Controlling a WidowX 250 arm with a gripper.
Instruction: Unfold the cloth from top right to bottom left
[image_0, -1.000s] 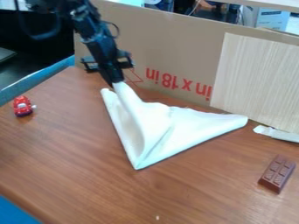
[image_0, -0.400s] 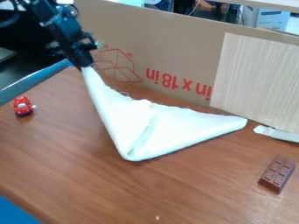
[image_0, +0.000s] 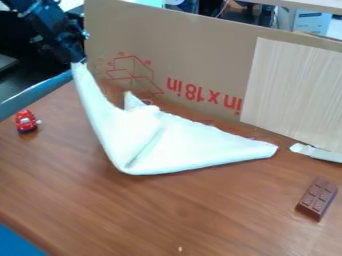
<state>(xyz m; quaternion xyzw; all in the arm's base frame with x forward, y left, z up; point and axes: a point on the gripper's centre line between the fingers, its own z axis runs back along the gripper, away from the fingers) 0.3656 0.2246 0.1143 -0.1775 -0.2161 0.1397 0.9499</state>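
Note:
At the upper left, my black gripper (image_0: 78, 61) hangs over the table's back left edge, shut on a corner of the white cloth (image_0: 167, 145). From the gripper the cloth runs down as a raised, stretched strip to a rounded fold near the middle of the table. Its rest lies on the wood toward the right, ending in a point, with a diagonal crease across it. A small peak of cloth stands up near the cardboard. Any layers under the top of the cloth are hidden.
A red toy car (image_0: 26, 121) sits at the left, a brown chocolate bar toy (image_0: 316, 198) at the lower right. A cardboard wall (image_0: 200, 60) with a pale wood-grain panel (image_0: 294, 90) stands along the back. A white scrap (image_0: 316, 152) lies beside the panel.
The gripper has moved up and left with the cloth corner. The cloth's lower fold has slid left and slightly up, its right tip has shifted slightly left, and a small peak now shows behind.

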